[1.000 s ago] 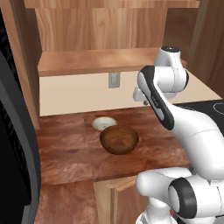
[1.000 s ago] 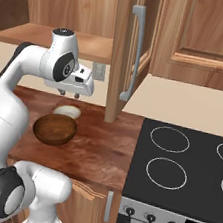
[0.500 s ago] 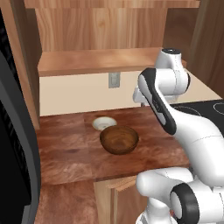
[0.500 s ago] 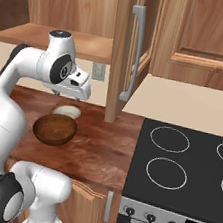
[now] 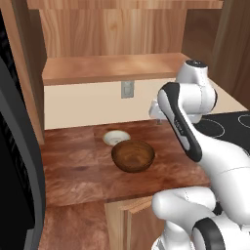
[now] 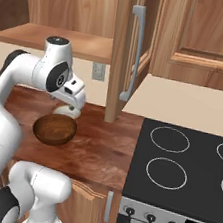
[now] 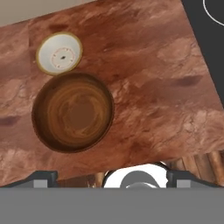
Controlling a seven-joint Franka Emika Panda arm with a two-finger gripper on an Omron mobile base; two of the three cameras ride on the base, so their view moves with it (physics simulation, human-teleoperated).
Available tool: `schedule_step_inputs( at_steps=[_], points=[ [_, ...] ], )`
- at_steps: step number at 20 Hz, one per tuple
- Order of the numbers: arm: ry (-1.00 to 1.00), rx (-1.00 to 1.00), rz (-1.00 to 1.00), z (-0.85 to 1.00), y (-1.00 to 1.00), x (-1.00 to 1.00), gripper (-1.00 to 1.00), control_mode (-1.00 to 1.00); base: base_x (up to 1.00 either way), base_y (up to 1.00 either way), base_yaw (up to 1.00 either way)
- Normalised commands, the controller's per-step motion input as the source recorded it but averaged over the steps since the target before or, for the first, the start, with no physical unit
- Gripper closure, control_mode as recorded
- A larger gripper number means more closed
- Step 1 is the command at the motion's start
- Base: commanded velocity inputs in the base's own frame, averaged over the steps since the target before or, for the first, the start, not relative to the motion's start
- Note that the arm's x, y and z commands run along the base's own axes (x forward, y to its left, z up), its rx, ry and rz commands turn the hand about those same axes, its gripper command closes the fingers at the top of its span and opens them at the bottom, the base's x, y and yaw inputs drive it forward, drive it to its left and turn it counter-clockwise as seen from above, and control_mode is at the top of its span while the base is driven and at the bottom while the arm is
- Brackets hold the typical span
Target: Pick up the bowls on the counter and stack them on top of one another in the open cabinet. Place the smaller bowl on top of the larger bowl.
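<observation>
Both bowls sit upright, mouths up, on the counter [image 5: 73, 171]. The larger bowl [image 7: 73, 112] is my landmark; the smaller bowl [image 7: 59, 53] lies just beside its far rim, toward the wall. My gripper [image 6: 73, 109] hangs above them; its spread I cannot tell.

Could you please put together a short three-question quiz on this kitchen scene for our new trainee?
1. True or false: the white bowl sits inside the brown bowl.
2. Where do both bowls rest now? A) cabinet shelf B) counter C) stovetop
3. Fill in: seen from the base, the white bowl lies ____ the brown bowl, nearer the wall.

Key: 1 false, they sit side by side; 2 B; 3 behind.
</observation>
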Motion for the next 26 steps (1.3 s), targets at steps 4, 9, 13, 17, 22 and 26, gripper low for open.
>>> schedule_step_inputs(
  at_steps=[4,9,13,17,22,26],
  points=[
    [-0.03,0.04,-0.05,-0.29,0.08,-0.18,-1.0,-1.0,0.0,0.0,0.0],
    [-0.06,-0.01,-0.05,-0.26,0.09,-0.09,-1.0,-1.0,0.0,0.0,0.0],
    [-0.03,-0.01,-0.06,-0.28,0.05,-0.06,-1.0,-1.0,0.0,0.0,0.0],
    [0.0,-0.01,-0.09,-0.29,0.0,-0.03,-1.0,-1.0,0.0,0.0,0.0],
    [-0.02,0.03,-0.06,-0.27,0.04,0.01,-1.0,-1.0,0.0,0.0,0.0],
    [-0.03,0.01,-0.01,-0.24,0.08,0.02,-1.0,-1.0,0.0,0.0,0.0]
  ],
)
